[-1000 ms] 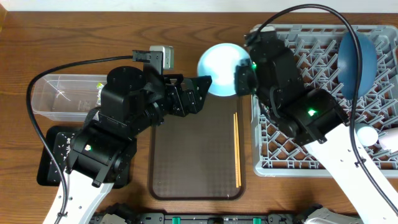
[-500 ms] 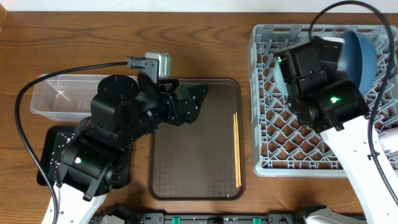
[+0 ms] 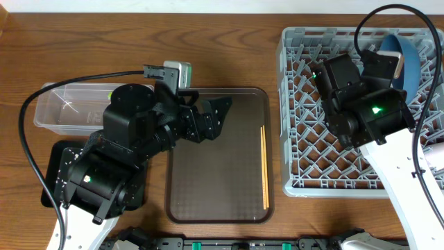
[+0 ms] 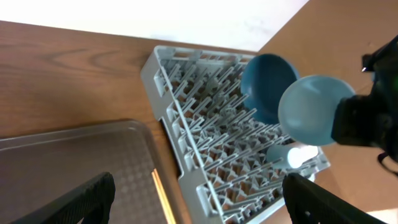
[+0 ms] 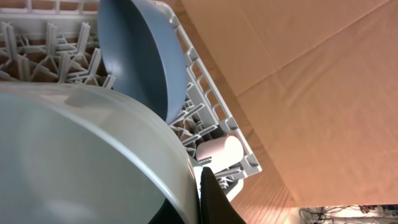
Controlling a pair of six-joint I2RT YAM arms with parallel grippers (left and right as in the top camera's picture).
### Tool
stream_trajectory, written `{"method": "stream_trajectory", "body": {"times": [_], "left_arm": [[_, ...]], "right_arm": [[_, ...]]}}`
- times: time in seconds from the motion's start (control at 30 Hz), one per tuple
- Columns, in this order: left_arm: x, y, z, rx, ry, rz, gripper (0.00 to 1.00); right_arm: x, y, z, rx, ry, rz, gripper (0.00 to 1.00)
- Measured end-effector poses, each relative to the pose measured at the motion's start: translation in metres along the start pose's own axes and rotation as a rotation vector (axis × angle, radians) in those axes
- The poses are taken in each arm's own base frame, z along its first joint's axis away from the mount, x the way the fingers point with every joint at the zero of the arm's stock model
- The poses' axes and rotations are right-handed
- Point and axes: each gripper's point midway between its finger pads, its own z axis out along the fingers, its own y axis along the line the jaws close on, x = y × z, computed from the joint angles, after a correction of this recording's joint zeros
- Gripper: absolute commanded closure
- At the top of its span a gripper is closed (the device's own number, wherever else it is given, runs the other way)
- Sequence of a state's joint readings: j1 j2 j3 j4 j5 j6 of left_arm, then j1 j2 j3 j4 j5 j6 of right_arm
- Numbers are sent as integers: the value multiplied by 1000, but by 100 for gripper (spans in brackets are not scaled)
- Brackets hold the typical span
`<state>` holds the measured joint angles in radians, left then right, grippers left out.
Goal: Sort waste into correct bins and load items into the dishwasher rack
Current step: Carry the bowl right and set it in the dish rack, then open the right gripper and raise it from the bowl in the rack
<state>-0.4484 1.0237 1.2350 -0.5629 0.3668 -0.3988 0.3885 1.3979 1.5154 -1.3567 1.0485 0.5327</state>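
1. Right gripper (image 5: pixel 202 186): clamped shut on the rim of the light-blue bowl (image 4: pixel 313 109). The bowl is held in the air over the far-right part of the dishwasher rack (image 3: pixel 312 160).
2. Just beside the light-blue bowl is the large blue bowl (image 3: pixel 415 69), standing on edge among the pegs at the rack's far-right corner. Can't tell whether the two bowls touch.
3. Pinkish-white cup (image 5: pixel 217 149) lies on its side in the rack by the right wall, on the near side of the large blue bowl.
4. Left gripper (image 3: pixel 214 114): jaws wide apart, nothing in them, hovering over the far-left part of the brown serving tray (image 3: pixel 208 187).
5. Chopsticks (image 3: pixel 264 167): the pair lies together on the tray along its right edge, well apart from the left gripper.
6. Clear tub (image 3: pixel 66 114) sits on the table (image 3: pixel 104 35) left of the tray, with a bit of green-yellow wrapper (image 3: pixel 111 94) inside. Other contents are unclear.
7. Black tray (image 3: pixel 54 177) is next to the tub on its near side, mostly hidden under the left arm, with white specks on it.
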Motion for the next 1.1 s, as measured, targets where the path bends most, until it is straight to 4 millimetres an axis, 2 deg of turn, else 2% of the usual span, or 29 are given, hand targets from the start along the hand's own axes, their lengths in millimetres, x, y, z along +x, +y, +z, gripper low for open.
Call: {"method": "stream_trajectory", "body": {"times": [0.23,0.33,0.47,0.53,0.6,0.77,0.87,1.0,1.1], "left_arm": [[16,11,-1,-45,63,43,13],[20,13,-1,-53,81,49,13],[28,17,-2,-67,114,59,13],[32,20,-3,-82,129,65,13],[36,23,-4,-96,145,71,13],[39,26,-4,-110,156,108,13],[39,29,-5,-123,157,122,13],[43,31,-6,-132,176,132,13],[44,32,-6,-133,182,134,13]], "right_arm": [[-10,10,5,13,-27,27,99],[-10,29,15,38,-13,-32,99],[0,59,35,99,27,-169,99],[6,68,40,117,47,-228,99],[12,68,40,135,62,-278,99],[20,49,35,194,83,-335,99],[28,44,23,207,90,-375,99],[28,53,9,185,42,-332,99],[21,60,9,176,4,-260,99]]}}
